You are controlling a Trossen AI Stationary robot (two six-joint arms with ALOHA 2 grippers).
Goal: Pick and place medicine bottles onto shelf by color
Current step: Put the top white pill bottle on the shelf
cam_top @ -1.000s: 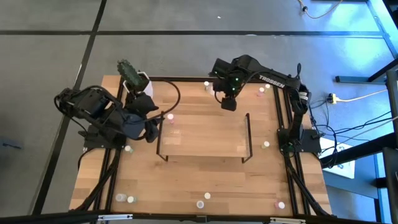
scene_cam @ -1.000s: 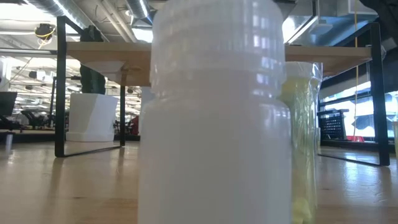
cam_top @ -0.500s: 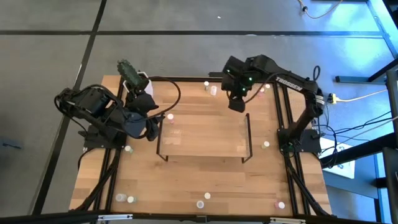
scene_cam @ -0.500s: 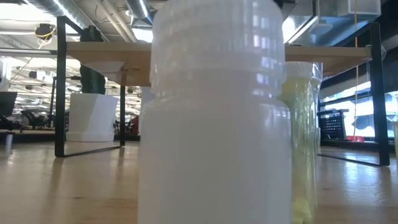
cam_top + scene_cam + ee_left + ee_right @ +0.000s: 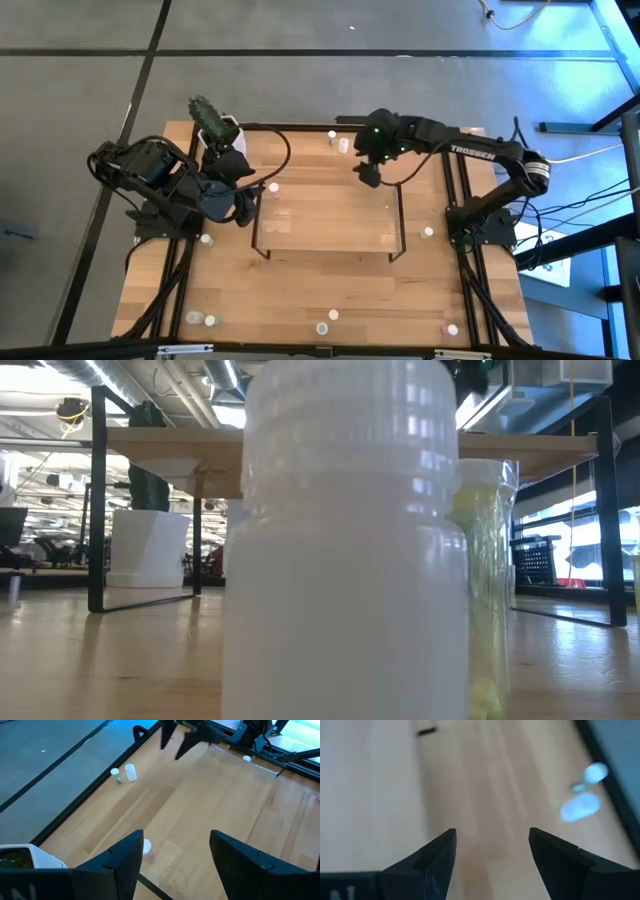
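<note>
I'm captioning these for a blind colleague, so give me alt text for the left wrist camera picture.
The left gripper, fingers open and empty, looks across the wooden table at a pink bottle close ahead. Farther off, two pale bottles lie near the table's edge, and the right gripper hangs open above the wood.

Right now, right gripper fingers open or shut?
Open. The right wrist view shows the right gripper with its two dark fingers spread apart, bare table between them, nothing held.

Right wrist view smears with motion blur; low view's near bottle [image 5: 345, 550] looms unfocused.
</note>
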